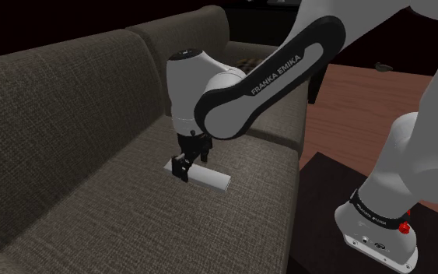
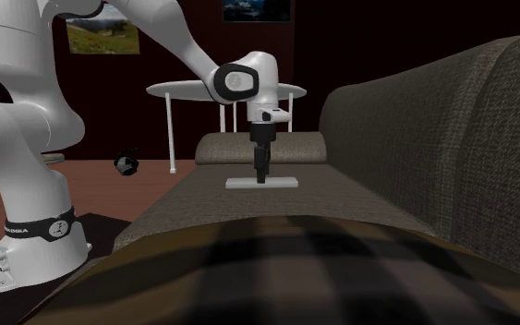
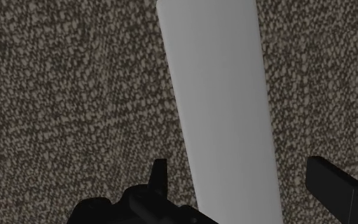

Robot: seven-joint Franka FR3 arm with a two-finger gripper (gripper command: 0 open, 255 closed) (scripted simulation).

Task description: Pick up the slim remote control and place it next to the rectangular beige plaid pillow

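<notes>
Hovering low over the grey remote (image 1: 211, 178), centre frame on the sofa seat (image 1: 108, 167).
End effector (image 1: 182, 172) spread apart, fingers (image 3: 335, 187) apparently clear of it.

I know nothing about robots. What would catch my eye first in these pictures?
The big white arm bending down over a dark woven sofa stands out first. Its black tool is open and straddles the middle of a slim pale remote lying flat on the seat cushion. In the second exterior view, a blurred plaid pillow looms in the foreground.
</notes>
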